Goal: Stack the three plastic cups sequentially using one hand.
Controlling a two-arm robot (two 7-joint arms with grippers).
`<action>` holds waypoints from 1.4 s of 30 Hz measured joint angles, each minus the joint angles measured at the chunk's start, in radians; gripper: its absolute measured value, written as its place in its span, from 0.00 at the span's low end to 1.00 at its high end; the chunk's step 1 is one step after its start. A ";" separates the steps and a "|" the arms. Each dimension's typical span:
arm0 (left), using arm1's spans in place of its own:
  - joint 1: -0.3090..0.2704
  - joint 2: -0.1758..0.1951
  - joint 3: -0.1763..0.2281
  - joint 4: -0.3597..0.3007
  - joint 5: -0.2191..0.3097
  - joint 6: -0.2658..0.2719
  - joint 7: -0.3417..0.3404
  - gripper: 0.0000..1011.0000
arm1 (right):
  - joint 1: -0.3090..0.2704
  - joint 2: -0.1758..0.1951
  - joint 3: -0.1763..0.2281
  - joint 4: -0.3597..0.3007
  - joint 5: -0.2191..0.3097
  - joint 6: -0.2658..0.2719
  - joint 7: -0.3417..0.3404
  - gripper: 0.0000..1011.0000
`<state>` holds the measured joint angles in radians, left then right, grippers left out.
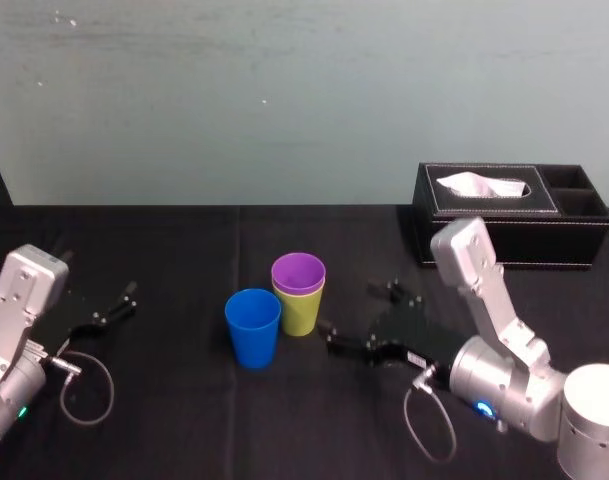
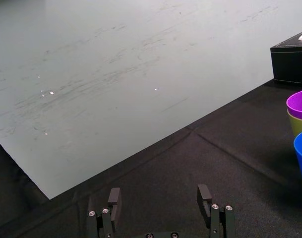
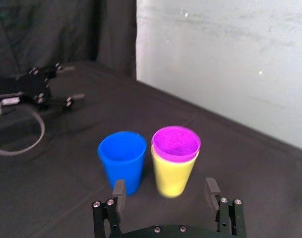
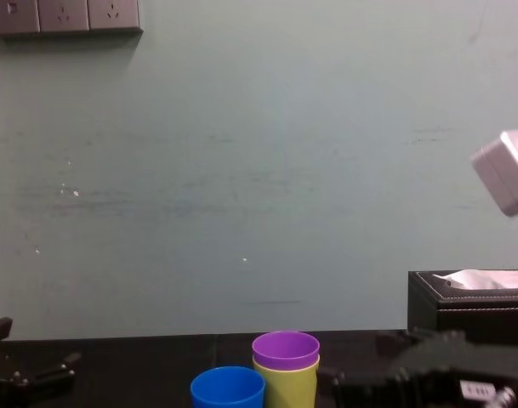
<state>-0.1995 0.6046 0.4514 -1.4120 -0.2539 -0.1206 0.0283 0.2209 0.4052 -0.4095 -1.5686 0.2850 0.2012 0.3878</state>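
Purple plastic tumbler (image 1: pixel 298 272) nests in yellow-green plastic tumbler (image 1: pixel 301 313), blue plastic tumbler (image 1: pixel 253 328) beside (1 unstacked). Black right gripper (image 1: pixel 353 316) gapes empty nearby; left gripper (image 1: pixel 115 305) lies parked.

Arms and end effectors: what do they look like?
Left arm and right arm are silver-grey, boxy links on round joints, each with a grey cable loop at the wrist. Left end effector and right end effector are black, two-fingered, with silver screw heads.

There are three plastic cups: one blue cup (image 1: pixel 253 327), one yellow-green cup (image 1: pixel 300 313), one purple cup (image 1: pixel 298 272); two grippers: left gripper (image 1: pixel 117 305), right gripper (image 1: pixel 357 315); one black tissue box (image 1: pixel 509 225); three wall sockets (image 4: pixel 65 15)
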 joint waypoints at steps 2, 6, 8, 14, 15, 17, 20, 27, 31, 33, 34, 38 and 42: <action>0.000 0.000 0.000 0.000 0.000 0.000 0.000 0.99 | -0.038 0.016 0.001 -0.038 0.000 0.021 -0.007 0.99; 0.000 0.000 0.000 0.000 0.000 0.000 0.000 0.99 | -0.075 0.029 -0.001 -0.077 0.003 0.046 -0.010 0.99; 0.000 0.000 0.000 0.000 0.000 0.000 0.000 0.99 | -0.083 0.031 -0.005 -0.086 0.003 0.056 -0.010 0.99; 0.000 0.000 0.000 0.000 0.000 0.000 0.000 0.99 | -0.086 0.022 -0.032 -0.101 -0.012 0.097 -0.018 0.99; 0.000 0.000 0.000 0.000 0.000 0.000 0.000 0.99 | -0.081 0.015 -0.042 -0.102 -0.018 0.111 -0.020 0.99; 0.000 0.000 0.000 0.000 0.000 0.000 0.000 0.99 | -0.075 0.008 -0.052 -0.102 -0.025 0.126 -0.022 0.99; 0.000 0.000 0.000 0.000 0.000 0.000 0.000 0.99 | -0.059 -0.012 -0.067 -0.095 -0.035 0.158 -0.026 0.99; 0.000 0.000 0.000 0.000 0.000 0.000 0.000 0.99 | -0.015 -0.056 -0.086 -0.056 -0.037 0.212 -0.025 0.99; 0.000 0.000 0.000 0.000 0.000 0.000 0.000 0.99 | 0.004 -0.076 -0.090 -0.032 -0.038 0.231 -0.025 0.99; 0.000 0.000 0.000 0.000 0.000 0.000 0.000 0.99 | 0.012 -0.086 -0.094 -0.021 -0.040 0.237 -0.028 0.99; 0.000 0.000 0.000 0.000 0.000 0.000 0.000 0.99 | 0.015 -0.090 -0.095 -0.018 -0.041 0.239 -0.030 0.99; 0.000 0.000 0.000 0.000 0.000 0.000 0.000 0.99 | 0.030 -0.108 -0.104 0.005 -0.052 0.244 -0.036 0.99; 0.000 0.000 0.000 0.000 0.000 0.000 0.000 0.99 | 0.043 -0.126 -0.114 0.030 -0.068 0.241 -0.042 0.99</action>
<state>-0.1996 0.6047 0.4513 -1.4120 -0.2539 -0.1206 0.0283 0.2636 0.2788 -0.5230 -1.5384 0.2165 0.4426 0.3462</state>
